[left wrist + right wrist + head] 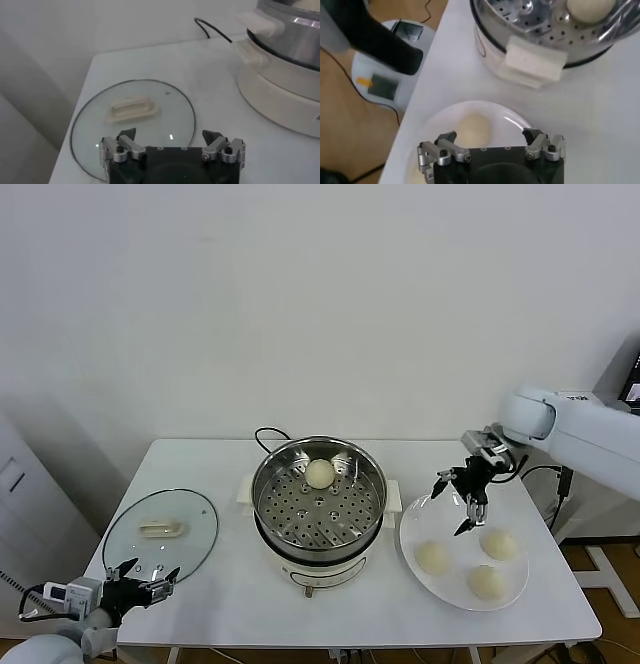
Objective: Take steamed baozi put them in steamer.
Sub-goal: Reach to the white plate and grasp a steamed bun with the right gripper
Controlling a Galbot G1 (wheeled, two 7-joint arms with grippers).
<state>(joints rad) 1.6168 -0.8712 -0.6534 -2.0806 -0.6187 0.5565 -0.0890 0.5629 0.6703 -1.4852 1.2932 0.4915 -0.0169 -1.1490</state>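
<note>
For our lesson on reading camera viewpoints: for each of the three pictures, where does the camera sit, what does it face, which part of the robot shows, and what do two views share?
Head view: from the robot's head, facing forward and down at the table; both arms show.
Left wrist view: on the left arm, facing the glass lid; the open left gripper shows.
Right wrist view: on the right arm, above the plate; the open right gripper shows.
Shared: all three show the steamer; head and right wrist views share its one bun.
</note>
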